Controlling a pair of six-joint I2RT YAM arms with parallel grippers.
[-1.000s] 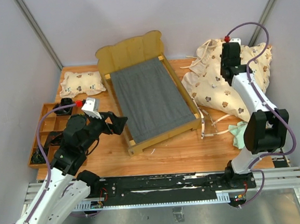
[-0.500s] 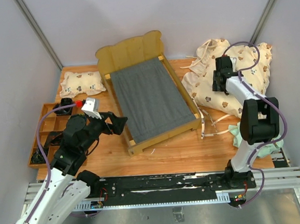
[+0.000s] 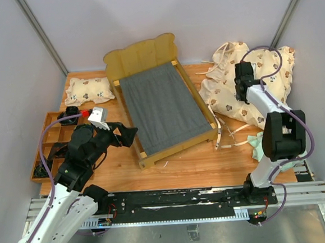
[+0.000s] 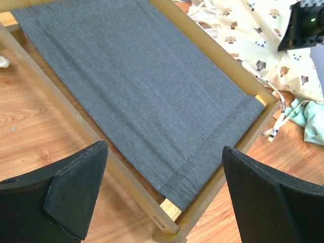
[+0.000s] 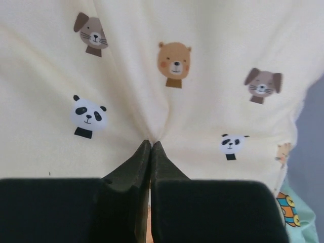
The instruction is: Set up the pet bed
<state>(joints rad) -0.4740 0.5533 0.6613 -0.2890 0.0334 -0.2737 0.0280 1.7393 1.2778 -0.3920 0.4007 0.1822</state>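
Two grippers, two states: left gripper (image 4: 164,147) is spread wide and empty, hovering just off the near left corner of the pet bed (image 3: 164,107). Right gripper (image 5: 151,144) is pinched closed on a pucker of the quilt (image 5: 172,66)

Bed sits mid-table, headboard at the far side, foot toward the arms, slightly skewed

Handling, as a guess: the frame looks like thin light wood, so stiff and light, and likely to slide if nudged. The grey fabric base is soft, no purchase there. Best hold is probably a side rail or the foot rail, jaws straddling the edge. The headboard is taller and looks the worse bet

Surface: smooth wood-grain table (image 3: 200,166), so the bed may skate

Room: pillow (image 3: 88,91) far left, compartment tray (image 3: 51,144) beside the left arm, quilt heaped right of the bed with its ties trailing near the foot corner, green cloth (image 3: 258,145) by the right arm, and grey walls close on both sides
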